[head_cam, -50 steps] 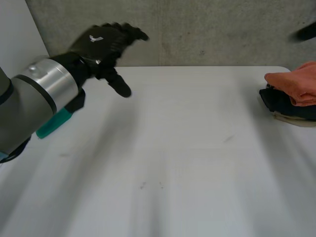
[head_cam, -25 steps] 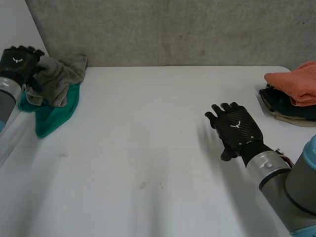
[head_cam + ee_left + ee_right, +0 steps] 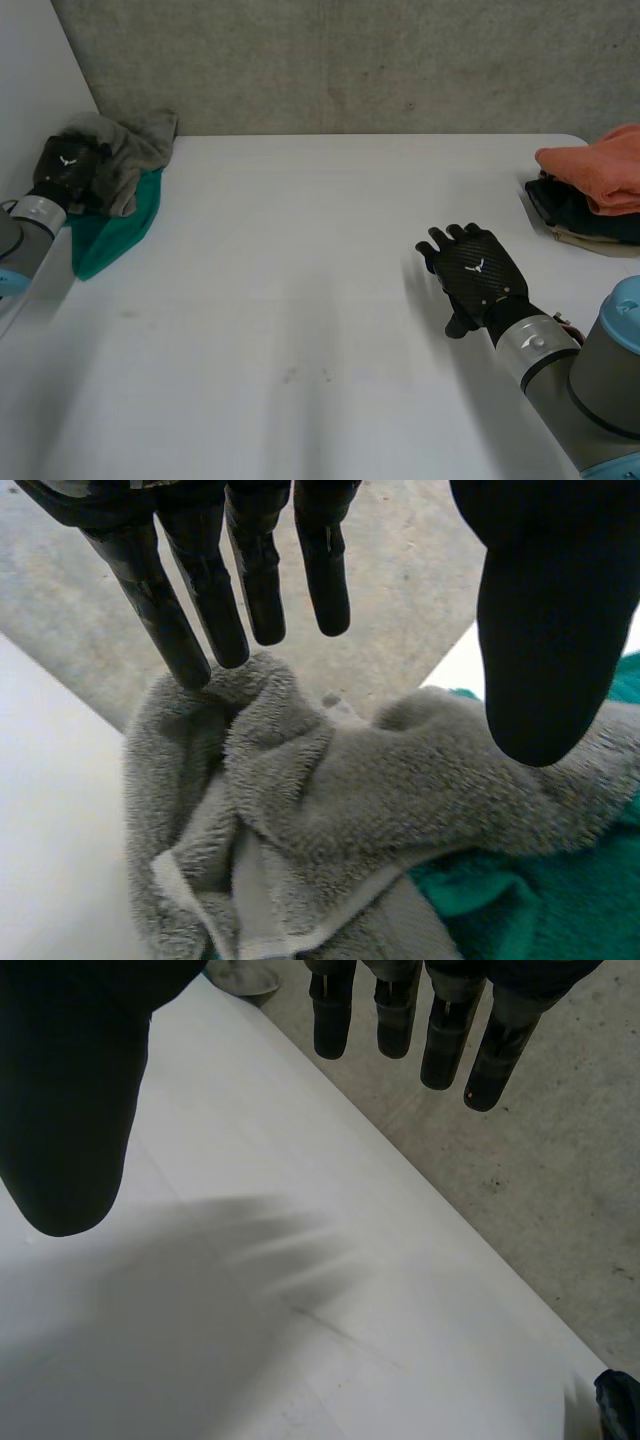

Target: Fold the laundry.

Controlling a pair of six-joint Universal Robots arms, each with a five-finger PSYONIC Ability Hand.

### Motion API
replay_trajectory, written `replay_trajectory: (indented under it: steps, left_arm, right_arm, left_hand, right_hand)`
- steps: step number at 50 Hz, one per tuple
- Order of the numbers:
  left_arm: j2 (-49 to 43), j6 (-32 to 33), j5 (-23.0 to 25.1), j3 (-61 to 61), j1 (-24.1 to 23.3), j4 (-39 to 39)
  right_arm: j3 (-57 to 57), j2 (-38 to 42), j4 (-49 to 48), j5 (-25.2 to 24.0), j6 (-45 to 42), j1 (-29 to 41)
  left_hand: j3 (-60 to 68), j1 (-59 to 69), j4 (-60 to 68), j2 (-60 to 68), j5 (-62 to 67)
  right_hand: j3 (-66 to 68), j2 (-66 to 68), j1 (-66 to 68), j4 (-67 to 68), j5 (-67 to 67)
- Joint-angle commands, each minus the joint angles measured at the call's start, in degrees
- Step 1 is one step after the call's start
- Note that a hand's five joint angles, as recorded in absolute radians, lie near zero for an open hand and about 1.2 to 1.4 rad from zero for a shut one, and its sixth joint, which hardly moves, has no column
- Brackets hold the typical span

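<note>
Left hand [image 3: 66, 168] hangs over the grey towel [image 3: 340, 780], fingers [image 3: 258, 575] straight and spread, holding nothing. The towel lies crumpled on a green cloth [image 3: 110, 232] at the left edge of the surface [image 3: 320, 250]. Better to pinch one towel hem only, sparing the green cloth. Right hand [image 3: 478, 272] hovers open and empty

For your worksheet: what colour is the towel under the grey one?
Teal green; the towel shows best in left wrist view.
</note>
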Motion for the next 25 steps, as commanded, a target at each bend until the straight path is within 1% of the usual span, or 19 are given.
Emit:
replay_trajectory:
  steps: [1,12,17,21,25]
  left_arm:
    - [-3.5,6.0,3.0,3.6,0.0,-0.4]
    - [-7.9,9.2,3.9,10.0,0.1,-1.5]
    - [-9.7,11.3,4.5,12.3,0.1,-1.6]
    - [-11.0,12.4,5.9,13.3,0.1,-1.5]
    - [-11.5,12.6,6.0,14.2,0.1,-1.5]
  right_arm:
    - [0.0,0.6,-0.4,0.3,-0.4,-0.1]
    - [0.0,0.6,-0.4,0.3,-0.5,-0.5]
    - [-0.1,0.6,-0.4,0.3,-0.5,-0.5]
    - [-0.2,0.6,-0.4,0.3,-0.5,-0.5]
    - [-0.3,0.6,-0.4,0.3,-0.5,-0.6]
  left_hand:
    - [18.4,18.3,18.2,18.3,17.9]
    - [18.5,18.5,18.4,18.5,18.1]
    - [21.7,21.7,21.6,21.7,21.3]
    - [28.1,28.1,28.0,28.0,27.7]
    - [38.7,38.7,38.6,38.6,38.3]
  right_hand:
    - [-2.4,-2.8,-1.7,-3.7,-3.7]
    - [-2.4,-2.8,-1.7,-3.7,-3.7]
    - [-2.4,-2.8,-1.7,-3.7,-3.7]
    - [-2.4,-2.8,-1.7,-3.7,-3.7]
    - [-2.4,-2.8,-1.7,-3.7,-3.7]
